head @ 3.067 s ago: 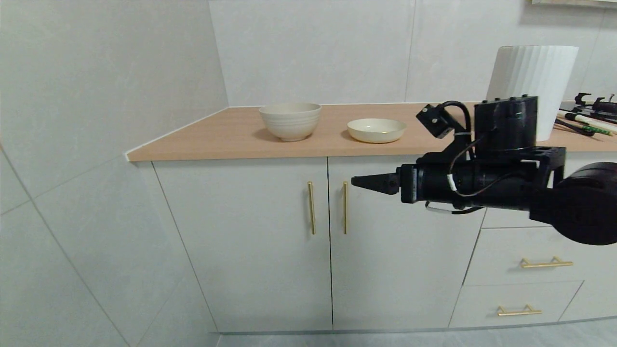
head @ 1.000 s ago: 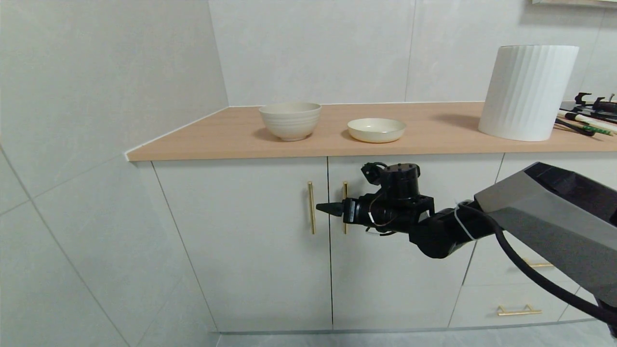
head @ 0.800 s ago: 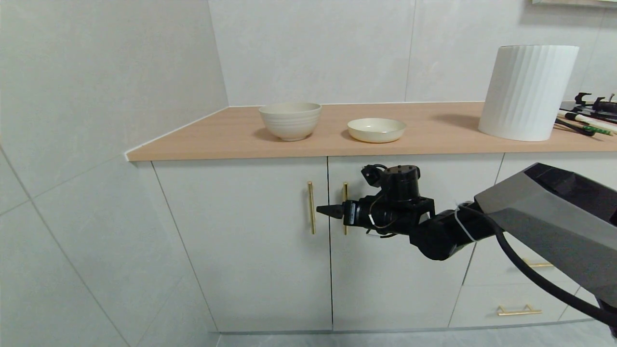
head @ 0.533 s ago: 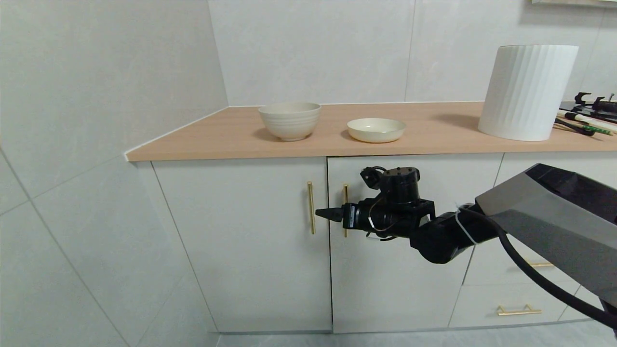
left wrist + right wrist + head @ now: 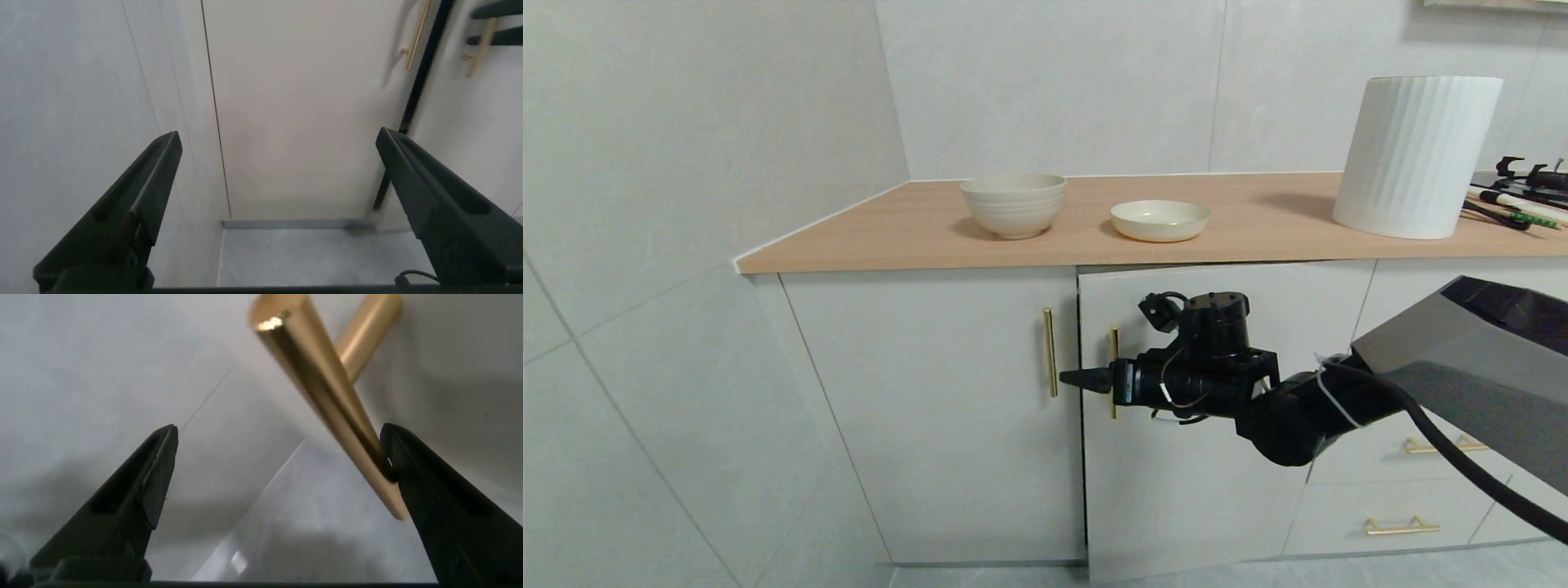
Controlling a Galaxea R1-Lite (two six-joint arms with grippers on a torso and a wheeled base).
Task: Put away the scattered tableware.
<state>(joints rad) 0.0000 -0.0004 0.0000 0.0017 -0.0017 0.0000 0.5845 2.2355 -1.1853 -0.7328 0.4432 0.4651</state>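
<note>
A ribbed beige bowl [image 5: 1014, 204] and a shallow cream dish [image 5: 1161, 220] stand on the wooden counter [image 5: 890, 237]. Below it, my right gripper [image 5: 1078, 380] is at the gold handle [image 5: 1112, 359] of the right cabinet door [image 5: 1217, 490], which stands slightly ajar. In the right wrist view the handle [image 5: 327, 392] crosses between the spread fingers of the right gripper [image 5: 278, 469] and lies against one of them. My left gripper [image 5: 278, 175] is held open and empty, well back from the left cabinet door [image 5: 310, 122] and well above the floor.
The left door's gold handle [image 5: 1050, 351] is beside the gripper tip. A tall white ribbed container [image 5: 1417, 155] and several utensils [image 5: 1515, 204] sit at the counter's right end. Drawers with gold pulls [image 5: 1429, 445] are at the lower right. A tiled wall bounds the left side.
My right arm stretched forward and down from near the camera to the right door's handle. In the last half second the arm drew back and the door swung slightly outward.
</note>
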